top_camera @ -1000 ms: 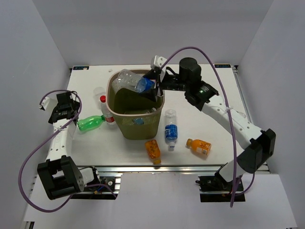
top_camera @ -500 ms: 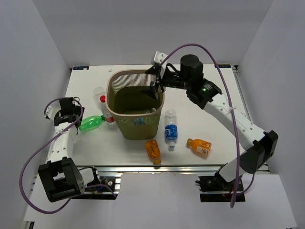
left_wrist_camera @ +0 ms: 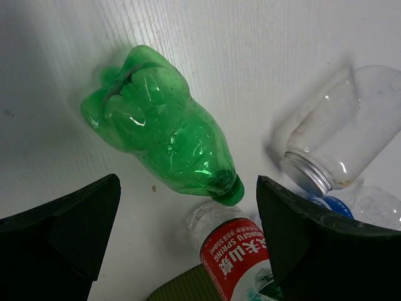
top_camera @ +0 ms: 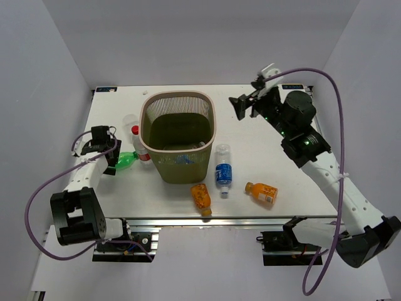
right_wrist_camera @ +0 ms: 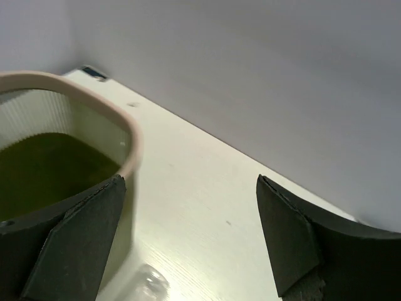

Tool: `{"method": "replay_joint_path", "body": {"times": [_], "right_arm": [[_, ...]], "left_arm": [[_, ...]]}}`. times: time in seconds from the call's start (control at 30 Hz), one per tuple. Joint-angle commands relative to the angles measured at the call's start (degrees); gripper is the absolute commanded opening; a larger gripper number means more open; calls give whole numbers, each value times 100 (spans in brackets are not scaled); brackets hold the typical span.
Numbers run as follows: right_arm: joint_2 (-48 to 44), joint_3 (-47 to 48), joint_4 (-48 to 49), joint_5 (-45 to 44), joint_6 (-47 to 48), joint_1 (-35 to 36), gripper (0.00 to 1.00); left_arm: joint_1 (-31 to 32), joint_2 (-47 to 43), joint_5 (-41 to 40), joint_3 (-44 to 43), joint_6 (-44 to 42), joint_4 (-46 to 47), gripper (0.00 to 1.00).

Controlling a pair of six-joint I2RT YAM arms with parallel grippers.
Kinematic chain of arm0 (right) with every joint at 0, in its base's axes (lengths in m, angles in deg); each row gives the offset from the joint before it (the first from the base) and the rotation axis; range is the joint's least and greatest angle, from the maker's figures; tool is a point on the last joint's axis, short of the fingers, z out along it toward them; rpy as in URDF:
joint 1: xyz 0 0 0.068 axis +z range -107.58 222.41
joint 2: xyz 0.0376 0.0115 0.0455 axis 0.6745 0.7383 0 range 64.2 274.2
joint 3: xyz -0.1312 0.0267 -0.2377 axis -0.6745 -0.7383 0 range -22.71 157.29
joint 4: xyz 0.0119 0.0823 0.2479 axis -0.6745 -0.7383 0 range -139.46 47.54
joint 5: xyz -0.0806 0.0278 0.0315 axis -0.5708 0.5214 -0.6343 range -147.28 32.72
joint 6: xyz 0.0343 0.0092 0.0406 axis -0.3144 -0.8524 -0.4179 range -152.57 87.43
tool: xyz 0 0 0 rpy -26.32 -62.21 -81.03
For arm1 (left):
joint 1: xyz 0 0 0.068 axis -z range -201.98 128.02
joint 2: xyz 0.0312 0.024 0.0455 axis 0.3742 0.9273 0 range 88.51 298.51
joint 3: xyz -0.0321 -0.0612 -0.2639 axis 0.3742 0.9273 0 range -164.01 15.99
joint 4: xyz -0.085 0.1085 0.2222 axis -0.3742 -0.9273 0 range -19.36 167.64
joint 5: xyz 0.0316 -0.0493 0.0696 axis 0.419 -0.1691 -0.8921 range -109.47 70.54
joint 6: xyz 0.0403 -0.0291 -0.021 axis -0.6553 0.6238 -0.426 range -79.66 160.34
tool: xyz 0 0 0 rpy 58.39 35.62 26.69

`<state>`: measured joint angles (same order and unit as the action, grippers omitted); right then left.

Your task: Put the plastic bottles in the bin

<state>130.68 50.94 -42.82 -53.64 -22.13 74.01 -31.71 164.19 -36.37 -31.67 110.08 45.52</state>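
The tapered olive-tan plastic bin [top_camera: 177, 95] has fine latticed mesh sides and a darker green inside. The bottles include a translucent green plastic bottle [left_wrist_camera: 166, 135], a clear blue-labelled bottle [top_camera: 224, 172], an orange plastic bottle [top_camera: 200, 197] and a second orange bottle [top_camera: 262, 192]. Another clear bottle's red label [left_wrist_camera: 237, 257] carries white lettering, possibly Chinese.

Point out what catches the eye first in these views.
The olive-tan latticed plastic bin dominates mid-table. In front of it lie a clear blue-labelled plastic bottle and two orange plastic bottles. At its left, the left tool hangs open over a green plastic bottle lying on its side, while the right tool is open and empty to the bin's right.
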Motion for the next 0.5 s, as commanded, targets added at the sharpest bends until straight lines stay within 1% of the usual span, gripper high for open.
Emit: {"method": "replay_joint_path", "body": {"times": [0.0,0.03,0.23,0.33,0.37,0.4,0.43,0.47], "right_arm": [[-336,-384,457,-672,-498,-468,89],[-389,-491,501,-619,-699,-757,89],[-460,-1290,712,-118,-1289,-1672,89],[-513,-1685,852,101,-1570,-1980,89],[-530,-1722,871,102,-1797,-2060,89],[-609,-1887,941,76,-1930,-2148,89],[-671,-2028,1046,-11,-2123,-2166,89],[-715,-2186,1386,-186,-2281,-2175,89]], "left_arm": [[77,166,-58,-182,409,-40,98],[95,288,-67,-182,488,-40,98],[86,781,-287,-261,875,144,98],[95,1123,-331,-340,998,337,98],[95,1325,-348,-384,1068,329,98],[86,1440,-470,-411,1138,303,98],[95,1545,-428,-402,1226,311,98],[86,1642,-419,-419,1270,320,98]]}}
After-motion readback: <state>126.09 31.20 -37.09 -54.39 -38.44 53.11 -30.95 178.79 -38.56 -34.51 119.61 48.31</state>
